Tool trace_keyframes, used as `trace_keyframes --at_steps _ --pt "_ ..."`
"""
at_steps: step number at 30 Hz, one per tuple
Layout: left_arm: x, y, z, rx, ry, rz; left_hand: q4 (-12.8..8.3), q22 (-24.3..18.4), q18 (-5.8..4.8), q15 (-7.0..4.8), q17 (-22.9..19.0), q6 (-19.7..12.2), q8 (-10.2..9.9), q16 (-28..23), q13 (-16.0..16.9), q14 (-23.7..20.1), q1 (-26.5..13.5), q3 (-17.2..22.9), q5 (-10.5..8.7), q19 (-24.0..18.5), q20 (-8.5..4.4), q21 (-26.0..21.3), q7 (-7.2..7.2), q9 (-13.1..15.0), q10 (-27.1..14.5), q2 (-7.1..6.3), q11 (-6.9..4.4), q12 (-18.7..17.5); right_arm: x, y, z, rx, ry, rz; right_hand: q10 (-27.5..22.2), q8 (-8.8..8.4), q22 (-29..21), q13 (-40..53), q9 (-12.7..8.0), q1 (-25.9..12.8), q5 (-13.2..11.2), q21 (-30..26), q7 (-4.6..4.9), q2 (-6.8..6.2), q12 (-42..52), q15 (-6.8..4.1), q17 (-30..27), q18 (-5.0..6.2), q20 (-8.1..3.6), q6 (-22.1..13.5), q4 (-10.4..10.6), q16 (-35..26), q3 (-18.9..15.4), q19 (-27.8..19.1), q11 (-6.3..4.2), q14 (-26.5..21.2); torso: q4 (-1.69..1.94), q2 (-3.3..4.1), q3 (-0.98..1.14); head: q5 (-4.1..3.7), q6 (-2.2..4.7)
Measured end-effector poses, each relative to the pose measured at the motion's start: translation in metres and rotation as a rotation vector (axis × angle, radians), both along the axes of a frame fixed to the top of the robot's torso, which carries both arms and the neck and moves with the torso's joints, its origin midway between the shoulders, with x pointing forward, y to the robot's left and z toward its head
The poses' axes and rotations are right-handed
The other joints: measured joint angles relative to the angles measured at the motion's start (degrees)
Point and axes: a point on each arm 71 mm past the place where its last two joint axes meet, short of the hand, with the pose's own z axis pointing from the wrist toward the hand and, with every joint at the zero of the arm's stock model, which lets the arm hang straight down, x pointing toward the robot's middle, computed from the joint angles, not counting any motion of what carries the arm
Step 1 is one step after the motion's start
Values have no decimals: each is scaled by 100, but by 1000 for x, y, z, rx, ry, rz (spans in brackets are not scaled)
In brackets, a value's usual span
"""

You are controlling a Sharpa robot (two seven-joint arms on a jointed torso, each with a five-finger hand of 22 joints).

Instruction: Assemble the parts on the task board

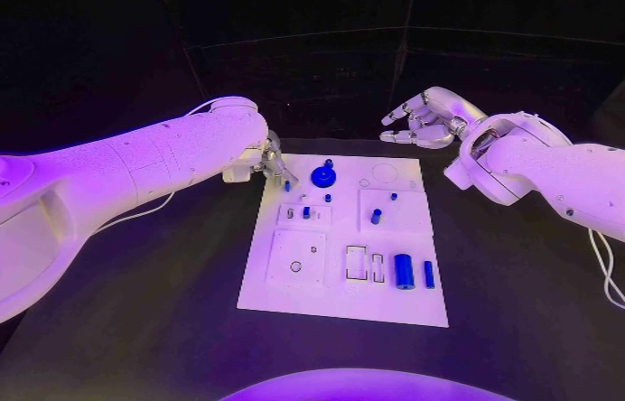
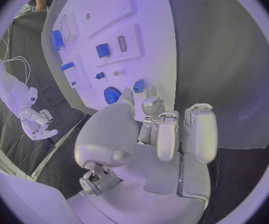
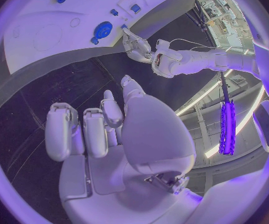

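The white task board (image 1: 345,279) lies in the middle of the black table. A blue gear (image 1: 323,178) stands near its far edge, and a blue cylinder (image 1: 404,271) and a thin blue bar (image 1: 429,275) lie at its near right. My left hand (image 1: 267,162) hovers at the far left corner of the board. In the left wrist view its thumb and one finger flank a small blue peg (image 2: 138,86) beside the gear (image 2: 112,94); contact is unclear. My right hand (image 1: 424,121) hangs beyond the far right corner, fingers half curled, holding nothing.
More small blue parts sit mid-board (image 1: 377,216) (image 1: 306,211). Empty slots and a round hole (image 1: 295,266) mark the near left of the board. A white cable (image 1: 601,256) trails off my right arm at the table's right side.
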Motion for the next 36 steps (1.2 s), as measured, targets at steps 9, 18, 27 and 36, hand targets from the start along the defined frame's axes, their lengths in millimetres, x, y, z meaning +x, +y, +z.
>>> trace_keyframes --at_steps 9,18,27,36 --pt "0 -2 0 -9 -5 -5 -27 0 0 0 0 41 0 0 0 0 81 24 0 0 0 0 -1 -9 0 81 0 0 0 0 0 0 1 1 0 0 0 0 0 0 0 0 0 0 0 0 -1 0 0 0 0 0 0 0 0 0 3 -3 2 0 -6" --pt "0 -5 0 -19 -4 -12 -324 0 0 0 0 62 -50 0 -14 0 519 166 0 0 0 0 -21 -45 20 266 -21 0 0 1 0 -1 2 2 0 0 0 1 0 0 0 0 0 0 0 0 -1 0 0 0 0 0 0 0 0 0 4 -3 2 2 -25" --pt "0 -7 -1 -22 2 -19 -340 -1 0 0 0 81 -71 0 -14 0 518 150 0 0 0 14 -1 -56 20 266 -21 0 0 1 0 -2 4 4 0 0 0 1 0 0 0 0 0 0 0 0 -1 0 0 0 0 0 0 0 0 0 5 -3 -1 3 -35" --pt "0 -5 -1 -19 4 -13 -336 -1 0 0 0 102 -71 0 -13 0 516 89 0 0 0 24 -22 -64 20 263 -21 0 1 1 -1 -3 5 5 0 0 0 1 0 0 0 0 0 0 0 0 -2 0 0 0 0 0 0 0 0 0 5 -3 0 -6 -35"
